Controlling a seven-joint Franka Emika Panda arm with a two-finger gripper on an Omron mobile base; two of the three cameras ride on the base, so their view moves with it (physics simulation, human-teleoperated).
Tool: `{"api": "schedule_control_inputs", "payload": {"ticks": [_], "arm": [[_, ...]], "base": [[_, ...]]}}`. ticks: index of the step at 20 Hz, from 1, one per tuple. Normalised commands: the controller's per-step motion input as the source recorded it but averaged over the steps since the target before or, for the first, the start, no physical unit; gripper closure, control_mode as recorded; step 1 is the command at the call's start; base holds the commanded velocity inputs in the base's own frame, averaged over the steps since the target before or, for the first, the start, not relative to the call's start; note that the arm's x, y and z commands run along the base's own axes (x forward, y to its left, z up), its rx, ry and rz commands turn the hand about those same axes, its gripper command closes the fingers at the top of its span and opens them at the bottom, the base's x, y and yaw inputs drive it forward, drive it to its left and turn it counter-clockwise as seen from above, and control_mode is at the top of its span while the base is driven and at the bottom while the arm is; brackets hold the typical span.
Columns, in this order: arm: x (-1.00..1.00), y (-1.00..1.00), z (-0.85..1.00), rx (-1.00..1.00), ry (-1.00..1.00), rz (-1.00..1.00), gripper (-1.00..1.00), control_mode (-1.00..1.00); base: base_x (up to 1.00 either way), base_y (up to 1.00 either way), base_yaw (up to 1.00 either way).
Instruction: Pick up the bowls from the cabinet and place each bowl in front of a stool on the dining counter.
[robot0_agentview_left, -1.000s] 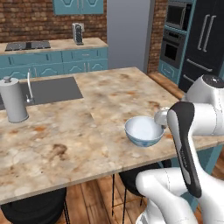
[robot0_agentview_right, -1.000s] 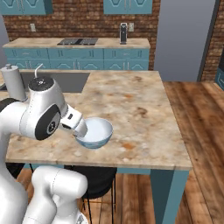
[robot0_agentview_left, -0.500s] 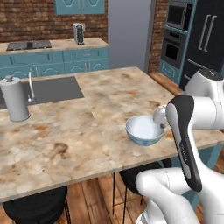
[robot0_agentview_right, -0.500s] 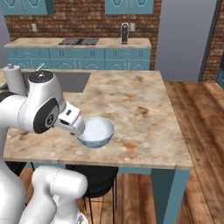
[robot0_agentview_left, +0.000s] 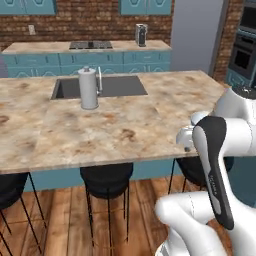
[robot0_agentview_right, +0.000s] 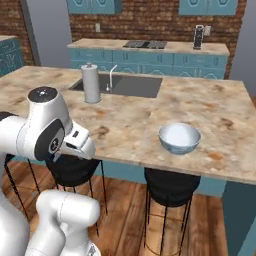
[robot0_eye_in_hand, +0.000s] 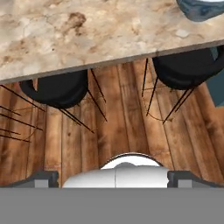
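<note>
Backed off from table (robot0_agentview_left: 120, 130); whole scene shifted. Right base view: white-blue bowl (robot0_agentview_right: 179, 138) set near the edge, above a stool (robot0_agentview_right: 171, 184). Hand view: gripper (robot0_eye_in_hand: 113, 177) open, empty. Best to turn toward the cabinet smoothly.

A home kitchen is showing itself all around: a marbled stone island bench (robot0_agentview_right: 130, 120) is carrying an inset sink (robot0_agentview_right: 131, 85) with a tap, black stools (robot0_agentview_right: 171, 186) are standing at its edge on wood flooring, and teal cabinets (robot0_agentview_left: 90, 62), a cooktop (robot0_agentview_left: 90, 45) and built-in ovens (robot0_agentview_left: 244, 55) are lining the brick walls.
</note>
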Motion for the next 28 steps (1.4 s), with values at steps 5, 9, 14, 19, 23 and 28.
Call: {"api": "schedule_control_inputs", "payload": {"ticks": [5, 9, 14, 19, 23, 28], "arm": [[0.0, 0.0, 0.0, 0.0, 0.0, 0.0, -1.0, 1.0], [0.0, 0.0, 0.0, 0.0, 0.0, 0.0, -1.0, 1.0], [0.0, 0.0, 0.0, 0.0, 0.0, 0.0, -1.0, 1.0], [0.0, 0.0, 0.0, 0.0, 0.0, 0.0, -1.0, 1.0], [0.0, 0.0, 0.0, 0.0, 0.0, 0.0, -1.0, 1.0], [0.0, 0.0, 0.0, 0.0, 0.0, 0.0, -1.0, 1.0]], "base": [[-0.2, 1.0, 0.57], [-0.1, 1.0, 0.41], [-0.03, 1.0, 0.16], [0.03, 1.0, 0.01], [0.09, 1.0, 0.0], [0.35, 1.0, -0.1]]}}
